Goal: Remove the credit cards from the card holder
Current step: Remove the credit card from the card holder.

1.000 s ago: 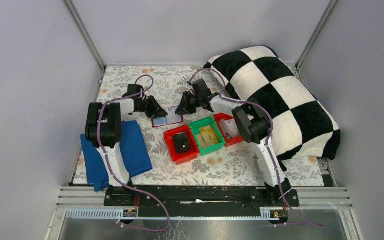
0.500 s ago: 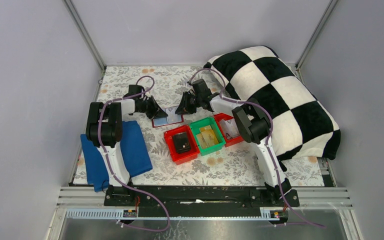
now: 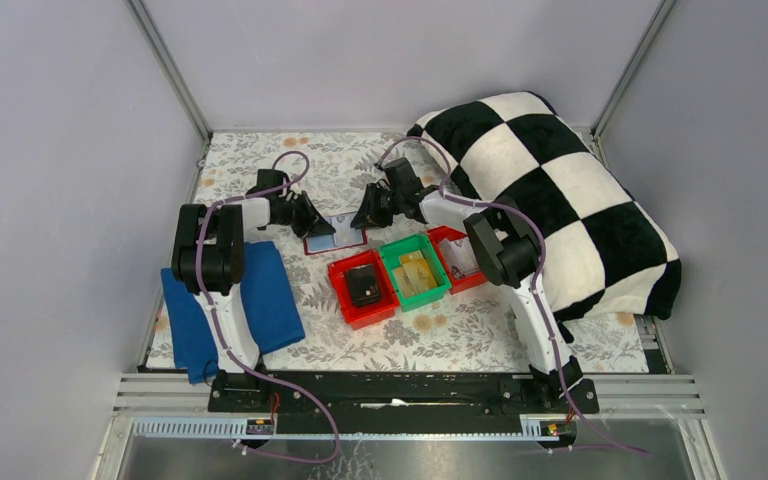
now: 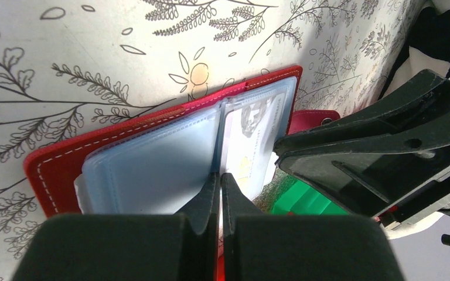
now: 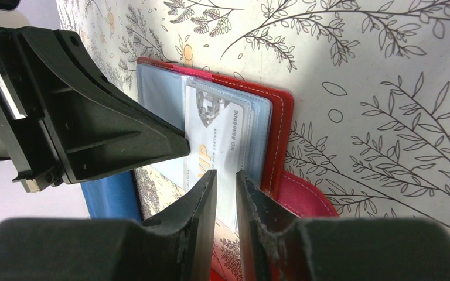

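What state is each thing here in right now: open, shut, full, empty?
card holder: open, lying flat on the table.
credit card: tucked in the holder, not yet out.
left hand: shut, tips at the holder's pocket edge.
right hand: slightly open, fingers astride the card's edge.
green bin: holds yellow-tan flat items.
red bin: holds a black box.

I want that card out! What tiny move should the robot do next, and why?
Probably close the right tool on the credit card: its edge sits between the open jaws, and the left tool pins the card holder.
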`<state>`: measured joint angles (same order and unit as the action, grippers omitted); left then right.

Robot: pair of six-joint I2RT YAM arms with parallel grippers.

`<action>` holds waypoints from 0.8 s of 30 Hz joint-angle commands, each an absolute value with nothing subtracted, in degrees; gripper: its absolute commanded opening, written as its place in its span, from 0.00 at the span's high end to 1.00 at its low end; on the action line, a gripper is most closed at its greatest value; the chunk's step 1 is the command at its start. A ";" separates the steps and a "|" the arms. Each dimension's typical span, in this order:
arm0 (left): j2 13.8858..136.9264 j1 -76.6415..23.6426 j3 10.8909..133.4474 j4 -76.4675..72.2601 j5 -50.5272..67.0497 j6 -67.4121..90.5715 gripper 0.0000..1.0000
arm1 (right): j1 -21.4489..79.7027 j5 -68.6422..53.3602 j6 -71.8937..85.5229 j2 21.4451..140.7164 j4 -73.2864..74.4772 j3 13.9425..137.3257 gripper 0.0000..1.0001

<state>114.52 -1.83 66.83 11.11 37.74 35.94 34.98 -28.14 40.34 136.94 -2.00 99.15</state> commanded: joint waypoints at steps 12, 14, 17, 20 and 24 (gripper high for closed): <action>112.44 -0.89 68.18 13.25 38.45 32.81 1.00 | 35.09 -27.60 39.11 139.59 -0.75 99.01 0.77; 112.49 -0.91 68.33 13.28 38.83 32.55 1.00 | 35.14 -27.61 39.18 139.53 -0.86 98.84 0.78; 112.63 -0.91 68.54 13.41 39.70 32.49 0.95 | 35.07 -27.81 39.31 139.33 -1.17 98.79 0.78; 112.68 -0.91 68.42 13.29 39.64 32.74 0.85 | 35.10 -27.77 39.38 138.90 -1.27 98.82 0.78; 112.74 -0.82 67.75 12.03 40.52 33.57 0.84 | 35.09 -27.87 39.20 139.00 -0.90 99.39 0.78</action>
<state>114.50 -1.13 67.05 13.43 39.03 33.93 34.87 -28.60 40.36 137.43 -2.85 99.15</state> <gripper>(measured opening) 0.160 0.224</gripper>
